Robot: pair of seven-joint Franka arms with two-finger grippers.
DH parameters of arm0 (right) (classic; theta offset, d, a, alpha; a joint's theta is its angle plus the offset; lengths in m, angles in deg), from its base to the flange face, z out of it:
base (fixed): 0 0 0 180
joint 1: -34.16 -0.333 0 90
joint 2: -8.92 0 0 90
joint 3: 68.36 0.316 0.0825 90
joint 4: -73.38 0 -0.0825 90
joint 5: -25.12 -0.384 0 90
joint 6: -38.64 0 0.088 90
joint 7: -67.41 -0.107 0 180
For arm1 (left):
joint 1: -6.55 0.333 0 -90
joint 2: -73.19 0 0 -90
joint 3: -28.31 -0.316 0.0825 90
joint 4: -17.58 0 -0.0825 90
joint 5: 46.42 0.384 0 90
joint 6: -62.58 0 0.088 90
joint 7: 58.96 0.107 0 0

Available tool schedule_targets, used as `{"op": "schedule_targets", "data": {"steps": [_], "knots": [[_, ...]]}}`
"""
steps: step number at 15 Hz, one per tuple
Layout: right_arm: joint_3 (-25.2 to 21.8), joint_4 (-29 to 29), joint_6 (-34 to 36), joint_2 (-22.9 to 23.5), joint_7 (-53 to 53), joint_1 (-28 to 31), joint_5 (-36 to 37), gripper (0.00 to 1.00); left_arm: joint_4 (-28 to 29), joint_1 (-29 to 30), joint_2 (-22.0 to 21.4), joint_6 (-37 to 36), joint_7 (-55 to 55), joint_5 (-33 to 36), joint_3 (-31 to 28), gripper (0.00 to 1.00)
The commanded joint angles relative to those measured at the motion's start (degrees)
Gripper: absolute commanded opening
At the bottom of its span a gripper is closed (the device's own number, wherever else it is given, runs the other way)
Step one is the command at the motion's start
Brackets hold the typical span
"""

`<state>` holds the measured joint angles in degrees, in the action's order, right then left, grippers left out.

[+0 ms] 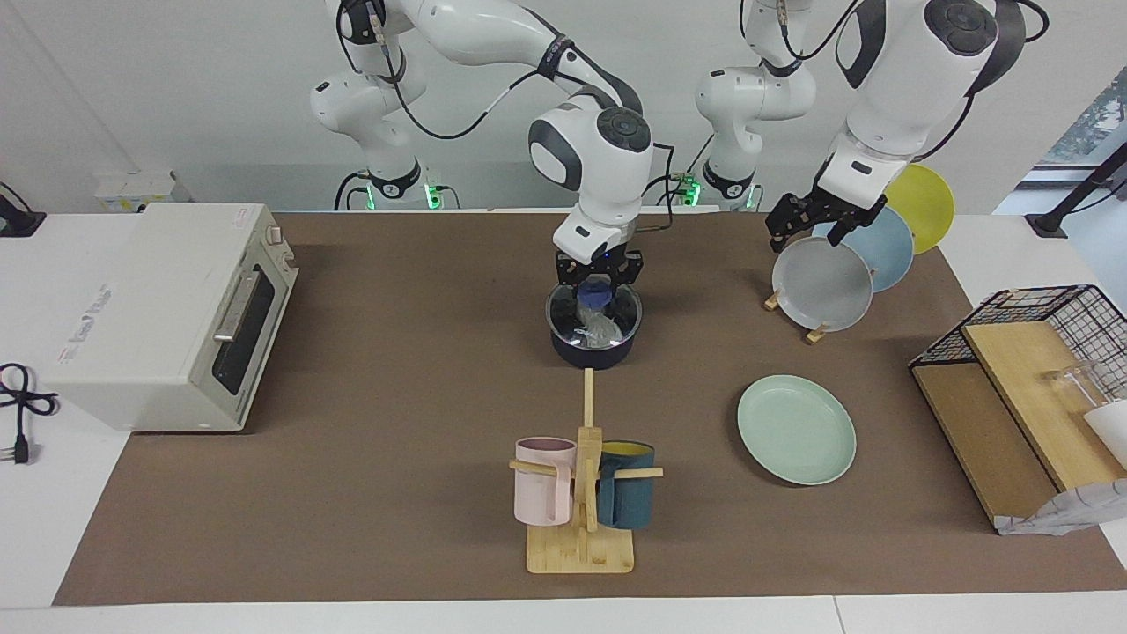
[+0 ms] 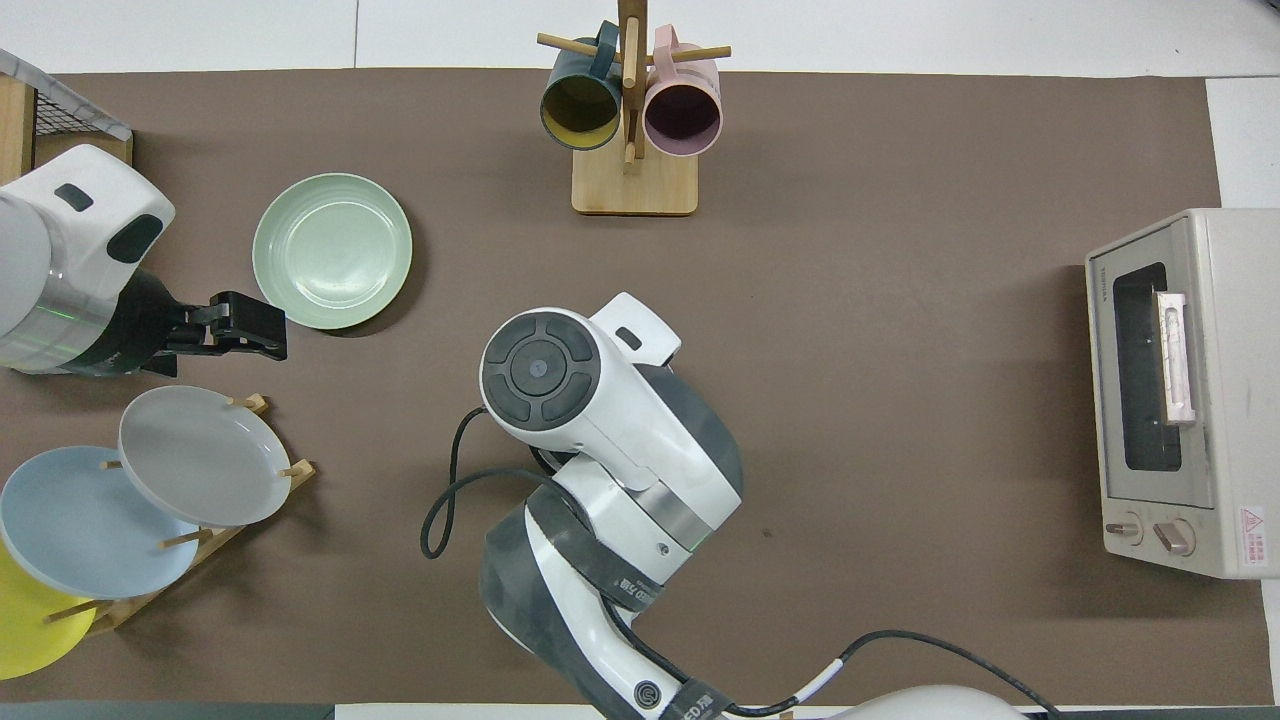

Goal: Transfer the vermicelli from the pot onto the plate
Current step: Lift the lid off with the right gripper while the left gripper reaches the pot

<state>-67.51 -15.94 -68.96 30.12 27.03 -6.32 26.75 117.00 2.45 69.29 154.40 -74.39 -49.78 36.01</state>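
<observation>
White walls rise above the robots' edge of the counter [image 1: 396, 370], which carries a brown mat almost from end to end. Near the middle of the mat stands the pot [image 1: 592, 330], dark navy, with the vermicelli [image 1: 597, 328] lying inside it as a whitish, clear-wrapped bundle. The right tool [image 1: 598, 283] hangs at the pot's rim, over the side nearer the robots, with something blue between its fingers; whether it is gripping cannot be told. In the overhead view the right arm's wrist covers the pot completely.

The plate [image 1: 796, 429], pale mint green and bare, lies flat toward the left arm's end of the counter, farther from the robots than the pot and well apart from it. Between the pot and the plate the mat is open. A wooden mug tree [image 1: 581, 506] stands by the edge farthest from the robots, in line with the pot, carrying a pink mug [image 1: 543, 480] and a dark teal mug [image 1: 626, 483].

The left tool [image 1: 814, 222] waits over a wooden plate rack [image 1: 814, 333] near the corner by the left arm's base; its fingers look apart and hold nothing. The rack carries a grey plate [image 1: 821, 283], a light blue plate [image 1: 885, 246] and a yellow plate [image 1: 924, 202], all standing on edge. A black wire basket [image 1: 1057, 304] with wooden boards sits at the left arm's end of the counter. A white toaster oven [image 1: 167, 313] sits at the right arm's end, door shut.
</observation>
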Motion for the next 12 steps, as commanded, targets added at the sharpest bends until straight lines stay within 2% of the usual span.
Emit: {"op": "schedule_targets", "data": {"steps": [1, 3, 5, 6, 7, 9, 11, 12], "knots": [[0.29, 2.92, 4.41, -1.07, 6.25, 4.16, 0.48, 0.52, 0.33, -0.04, -0.41, -0.06, -0.31, -0.68, 0.29, 1.00], [0.29, 2.92, 5.56, -2.21, 11.52, 7.59, 0.65, 0.52, 0.33, -0.47, -0.41, 0.11, -0.31, -0.68, 0.55, 1.00], [0.03, 2.84, 7.05, -3.35, 18.37, 10.93, 0.92, 0.52, 1.11, -3.80, -0.49, 1.25, -1.79, -0.68, 0.55, 1.00], [-0.06, 2.84, 8.10, -3.44, 21.71, 12.94, 0.92, 0.52, 2.34, -6.77, -0.49, 2.39, -6.77, -0.77, 0.55, 1.00], [-0.06, 2.75, 8.72, -3.44, 25.22, 15.23, 1.01, 0.52, 4.44, -10.72, -0.58, 5.01, -12.73, -0.77, 0.55, 1.00], [0.03, 1.44, 7.95, -3.62, 31.56, 19.71, 1.01, 0.52, 10.93, -19.59, 0.11, 15.44, -24.08, -0.77, 0.55, 1.00], [0.03, -1.46, 5.67, -4.49, 37.54, 23.76, 1.01, 0.52, 14.90, -26.98, 4.49, 24.41, -32.09, -0.77, 0.55, 1.00], [-0.06, -3.99, 4.17, -5.28, 39.22, 25.25, 1.01, 0.52, 15.88, -28.59, 6.08, 27.16, -33.00, -0.77, 0.55, 1.00]]}}
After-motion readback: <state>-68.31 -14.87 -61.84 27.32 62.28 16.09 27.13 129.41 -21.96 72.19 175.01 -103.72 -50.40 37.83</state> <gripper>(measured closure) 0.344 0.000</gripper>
